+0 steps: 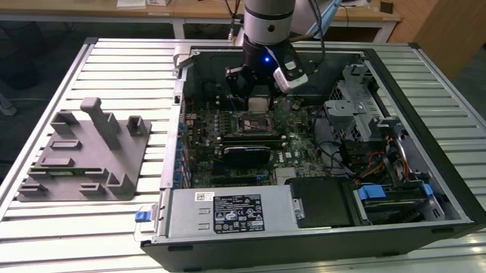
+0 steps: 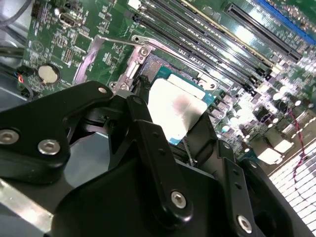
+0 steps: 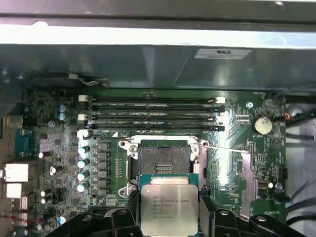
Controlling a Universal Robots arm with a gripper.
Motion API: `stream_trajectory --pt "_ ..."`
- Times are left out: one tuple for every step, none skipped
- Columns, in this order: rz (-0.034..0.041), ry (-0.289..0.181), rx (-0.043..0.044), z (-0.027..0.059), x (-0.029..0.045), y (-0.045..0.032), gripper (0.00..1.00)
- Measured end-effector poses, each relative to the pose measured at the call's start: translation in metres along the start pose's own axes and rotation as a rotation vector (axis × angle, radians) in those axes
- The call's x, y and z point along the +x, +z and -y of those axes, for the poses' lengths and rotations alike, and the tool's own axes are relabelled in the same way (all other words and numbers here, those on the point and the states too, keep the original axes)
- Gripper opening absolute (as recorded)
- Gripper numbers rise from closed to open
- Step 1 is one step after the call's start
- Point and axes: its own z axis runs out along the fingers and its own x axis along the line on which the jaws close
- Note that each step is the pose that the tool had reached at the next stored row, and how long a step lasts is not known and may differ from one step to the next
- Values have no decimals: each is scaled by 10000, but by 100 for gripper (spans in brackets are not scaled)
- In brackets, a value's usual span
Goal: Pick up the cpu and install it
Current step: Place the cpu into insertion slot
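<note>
First wrist view: cpu (image 3: 169,207) between fingers (image 3: 134,212), open socket (image 3: 163,160) nearby.

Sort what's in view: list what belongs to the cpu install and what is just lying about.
Job in hand: the cpu, held in the gripper, jaws shut on it; the open socket on the motherboard.
Lying about: the grey fixture tray on the table; the memory slots; the coin cell.
</note>
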Motion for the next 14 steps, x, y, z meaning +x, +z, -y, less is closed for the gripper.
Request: stream_trajectory --pt "5 178 5 0 0 0 55" --pt "10 375 9 0 0 1 55" --pt "15 554 13 0 0 1 55" --pt "20 734 16 0 0 2 55" --pt "25 915 20 0 0 2 55" --pt "30 1093 24 0 0 3 55" --pt "35 1274 27 0 0 3 55" --pt "40 1463 31 0 0 4 55" --pt "46 1650 34 0 0 4 55" --pt "50 1829 37 0 0 5 55" --pt "56 2008 41 0 0 5 55" --pt "60 2189 45 0 0 6 55" --pt "66 2372 49 0 0 6 55" --pt "71 2554 52 0 0 7 55"
